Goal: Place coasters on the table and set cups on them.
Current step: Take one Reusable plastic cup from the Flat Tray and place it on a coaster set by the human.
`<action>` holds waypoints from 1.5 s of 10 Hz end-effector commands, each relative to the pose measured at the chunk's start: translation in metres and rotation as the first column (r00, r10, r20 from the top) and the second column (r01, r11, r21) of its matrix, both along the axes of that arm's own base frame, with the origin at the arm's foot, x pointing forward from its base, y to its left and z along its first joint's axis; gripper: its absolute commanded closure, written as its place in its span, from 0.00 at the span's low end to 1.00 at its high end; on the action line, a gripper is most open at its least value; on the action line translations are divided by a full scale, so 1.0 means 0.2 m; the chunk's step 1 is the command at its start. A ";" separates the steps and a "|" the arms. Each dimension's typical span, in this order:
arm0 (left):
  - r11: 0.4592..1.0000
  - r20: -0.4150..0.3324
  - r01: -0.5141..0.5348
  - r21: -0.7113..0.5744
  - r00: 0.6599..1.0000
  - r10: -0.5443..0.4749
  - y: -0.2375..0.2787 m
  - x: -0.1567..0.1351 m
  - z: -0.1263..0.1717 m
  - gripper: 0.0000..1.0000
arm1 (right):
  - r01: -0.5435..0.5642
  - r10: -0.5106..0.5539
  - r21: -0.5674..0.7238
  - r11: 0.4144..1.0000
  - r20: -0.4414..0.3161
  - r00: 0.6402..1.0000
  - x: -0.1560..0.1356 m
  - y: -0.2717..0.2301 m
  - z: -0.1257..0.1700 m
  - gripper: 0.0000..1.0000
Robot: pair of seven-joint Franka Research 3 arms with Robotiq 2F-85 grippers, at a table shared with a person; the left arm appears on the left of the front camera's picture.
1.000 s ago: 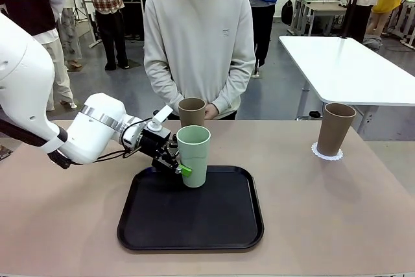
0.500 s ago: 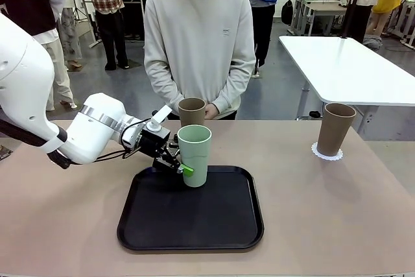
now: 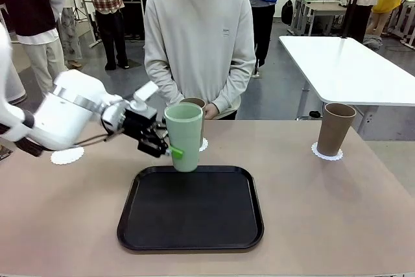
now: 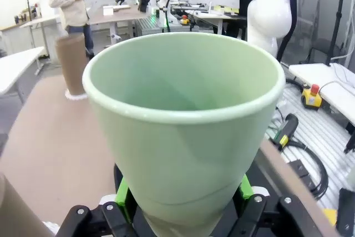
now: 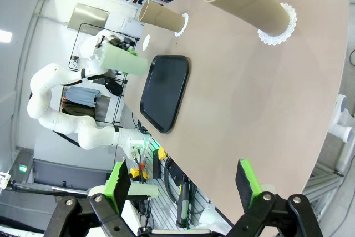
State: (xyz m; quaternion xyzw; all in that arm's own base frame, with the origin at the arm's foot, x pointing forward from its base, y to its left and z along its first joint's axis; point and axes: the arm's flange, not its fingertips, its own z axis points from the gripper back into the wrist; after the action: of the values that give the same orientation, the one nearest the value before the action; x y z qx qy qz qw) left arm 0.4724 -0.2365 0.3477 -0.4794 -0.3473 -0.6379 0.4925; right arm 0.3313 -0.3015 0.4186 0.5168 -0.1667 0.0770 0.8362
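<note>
**Green cup lifted off tray, pinched by left fingers**

The green cup (image 3: 184, 137) is upright, long axis near vertical with a slight tilt, mouth up, wide end on top. It sits centre-left of the front view, above the far edge of the black tray (image 3: 190, 207), clear of it. In the left wrist view the green cup (image 4: 186, 131) has its open mouth toward the camera.

The left gripper (image 3: 165, 147) comes in from the left of the frame, arm low and roughly level, wrist angled toward the cup; its fingers (image 4: 125, 203) pinch the cup's lower body from both sides. The right gripper (image 5: 186, 184) shows at the bottom of its wrist view, fingers spread wide, nothing between them.

One brown cup (image 3: 335, 129) stands upright on a coaster (image 3: 326, 154) at right. A second brown cup (image 3: 196, 104) stands behind the green one, on a coaster (image 3: 203, 144), in front of the person (image 3: 199, 37). A bare coaster (image 3: 67, 156) lies on the surface (image 3: 337, 218) at far left.

Versus a second ago: the cup was on the tray, now raised and shifted left and back; the arm moved left, uncovering the bare coaster.
</note>
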 end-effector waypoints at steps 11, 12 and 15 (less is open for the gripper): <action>0.958 0.069 -0.288 -0.014 0.955 0.288 0.96 0.28 0.22 0.17 | 0.003 -0.003 0.000 1.000 0.002 1.000 0.00 0.00 0.00 0.00; 0.938 0.066 -0.346 -0.026 0.936 0.347 1.12 0.31 0.19 0.17 | 0.003 -0.003 0.000 1.000 0.002 1.000 0.00 0.00 0.00 0.00; 0.883 0.036 -0.466 -0.062 0.883 0.469 1.52 0.33 0.13 0.17 | 0.003 -0.003 0.000 1.000 0.002 1.000 0.00 0.00 0.00 0.00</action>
State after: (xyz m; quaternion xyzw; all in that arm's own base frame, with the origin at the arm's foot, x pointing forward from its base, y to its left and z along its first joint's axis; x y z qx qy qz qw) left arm 0.5363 0.0662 0.3731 -0.3745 -0.4612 -0.5097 0.6223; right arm 0.3311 -0.3018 0.4184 0.5168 -0.1667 0.0765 0.8362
